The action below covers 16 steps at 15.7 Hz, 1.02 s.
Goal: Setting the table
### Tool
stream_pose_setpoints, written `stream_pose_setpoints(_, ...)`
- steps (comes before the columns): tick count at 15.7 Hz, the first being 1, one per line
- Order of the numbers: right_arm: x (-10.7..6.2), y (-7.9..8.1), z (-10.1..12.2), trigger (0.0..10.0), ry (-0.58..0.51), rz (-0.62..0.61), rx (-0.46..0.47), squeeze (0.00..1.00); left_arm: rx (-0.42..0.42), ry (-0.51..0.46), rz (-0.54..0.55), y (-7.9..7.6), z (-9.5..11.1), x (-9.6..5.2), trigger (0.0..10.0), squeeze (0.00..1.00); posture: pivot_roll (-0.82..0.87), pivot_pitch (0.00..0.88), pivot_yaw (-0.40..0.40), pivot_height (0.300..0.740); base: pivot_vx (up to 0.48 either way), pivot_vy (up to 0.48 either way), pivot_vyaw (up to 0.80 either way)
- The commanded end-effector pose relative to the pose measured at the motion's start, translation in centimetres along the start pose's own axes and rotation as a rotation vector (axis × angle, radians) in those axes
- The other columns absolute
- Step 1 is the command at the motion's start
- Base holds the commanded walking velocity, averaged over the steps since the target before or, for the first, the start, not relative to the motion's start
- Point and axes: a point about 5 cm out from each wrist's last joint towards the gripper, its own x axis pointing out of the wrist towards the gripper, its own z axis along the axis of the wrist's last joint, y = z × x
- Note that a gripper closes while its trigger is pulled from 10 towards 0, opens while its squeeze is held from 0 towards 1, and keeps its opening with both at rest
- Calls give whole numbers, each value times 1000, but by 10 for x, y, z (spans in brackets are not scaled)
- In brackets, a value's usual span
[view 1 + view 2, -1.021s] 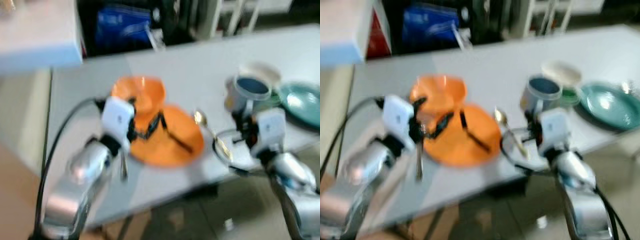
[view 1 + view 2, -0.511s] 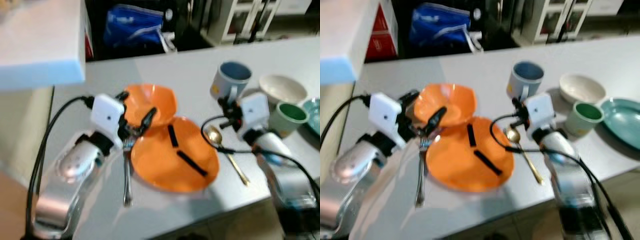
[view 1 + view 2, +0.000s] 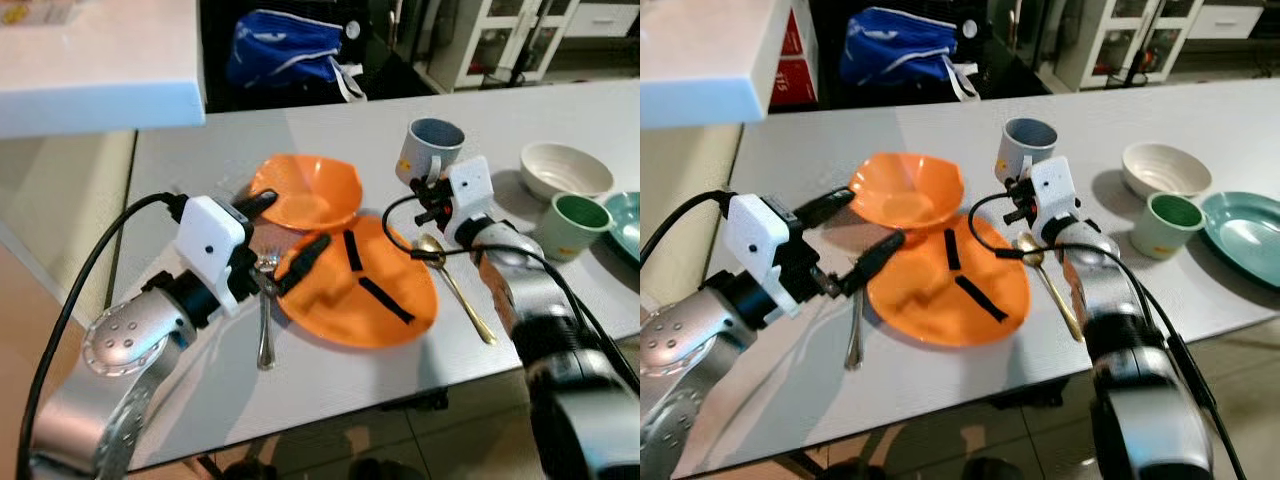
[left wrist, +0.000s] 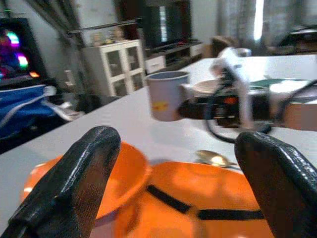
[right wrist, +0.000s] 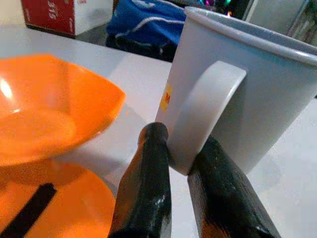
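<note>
**Right gripper pinches the mug handle**

Near the table's (image 3: 330, 120) front edge, the left gripper (image 3: 283, 238) hangs spread wide above the fork (image 3: 265, 320) and orange plate (image 3: 360, 290). Farther back, the right gripper (image 5: 181, 163) clamps the grey mug's (image 3: 428, 150) handle, beside the orange bowl (image 3: 308, 190).

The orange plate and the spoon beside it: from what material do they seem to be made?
The orange plate looks like plastic: saturated colour, soft dull sheen. The spoon right of it looks like polished metal with a golden finish, with a bright glint on its bowl.
</note>
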Motion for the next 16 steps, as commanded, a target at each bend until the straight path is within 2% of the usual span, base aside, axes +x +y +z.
stream_pose_setpoints(1,4,-3,4,10000,-20,-3,17,0,-7,6,-37,-3,2,-3,10000,0,126,86,-17,740,0,0,0)
stream_pose_setpoints(4,11,4,-2,10000,23,36,37,0,-8,21,-69,-5,6,-6,10000,0,158,100,-22,740,0,0,0)
stream_pose_setpoints(7,15,9,-5,10000,66,50,11,0,-48,73,-169,-16,7,-14,10000,0,179,120,-24,740,0,0,0)
stream_pose_setpoints(16,23,7,3,10000,86,19,18,0,-34,92,-128,-13,16,-20,10000,0,239,207,-14,740,0,0,0)
